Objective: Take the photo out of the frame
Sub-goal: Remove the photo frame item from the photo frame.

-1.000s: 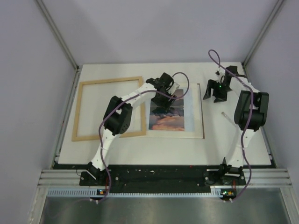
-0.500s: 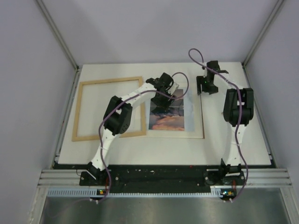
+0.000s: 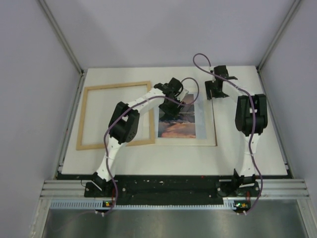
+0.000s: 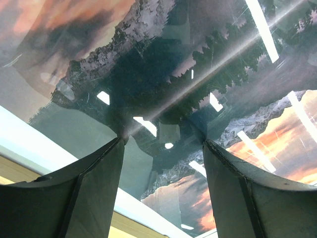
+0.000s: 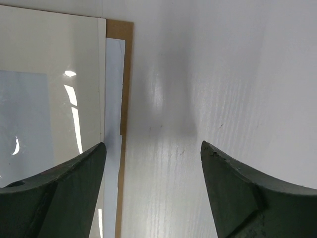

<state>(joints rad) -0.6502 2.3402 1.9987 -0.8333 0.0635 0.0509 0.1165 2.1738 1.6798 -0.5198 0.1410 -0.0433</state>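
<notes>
So the photo (image 3: 181,124) is lying flat in the middle of the table (image 3: 247,153), print side up. The orange-brown mountain landscape sits in the middle of the pale sheet. It's lying on top of the brown backing board (image 5: 127,74), which pokes out along the right edge. The frame (image 3: 82,119) lies off to the left, flat on the table, with its right bar just beside the stack.

The left gripper (image 3: 171,103) is right over the top end of the print, pointing down at it. In its wrist view the left gripper (image 4: 163,141) has its jaws spread wide with nothing between them. The glossy print (image 4: 148,59) fills most of the view behind them. The fingertips (image 4: 119,141) look like they're down at the surface, though I honestly can't tell if they're actually pressing on it.

The right gripper (image 3: 216,91) is up by the stack's far right corner. Its jaws are also apart and holding nothing. From the wrist, the right gripper (image 5: 153,146) hangs over bare table just right of the backing board's edge.
</notes>
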